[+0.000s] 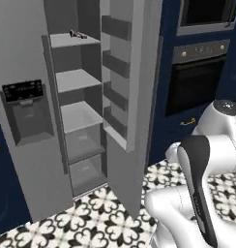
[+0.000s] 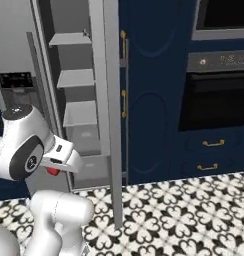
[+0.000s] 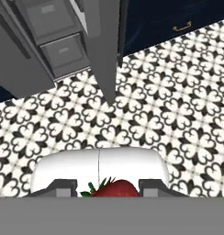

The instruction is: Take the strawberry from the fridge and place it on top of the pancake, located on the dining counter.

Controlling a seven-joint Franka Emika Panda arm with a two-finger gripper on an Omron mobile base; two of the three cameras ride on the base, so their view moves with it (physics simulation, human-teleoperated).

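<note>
One half of the job looks done to me: the strawberry (image 3: 114,189) is out of the fridge (image 1: 30,160) and sits between the two fingers of my pincer (image 3: 109,188), which are drawn in close on it from both sides, so I judge that it is gripped. In the right base view I see a small red spot under the hand, in front of the lower part of the fridge, and I take it for the same fruit. The fridge door (image 1: 134,121) stands open, and its grey shelves look bare except for a dark thin item (image 1: 77,34) on the top shelf (it is not my concern).

What is left is the second half. I must carry the fruit to the dining counter and set it on the pancake, and from here I cannot say which way these lie. The hand looks down at the patterned floor (image 3: 178,105), with the edge of the open door just ahead, so I would be careful of that edge when I turn the base.
</note>
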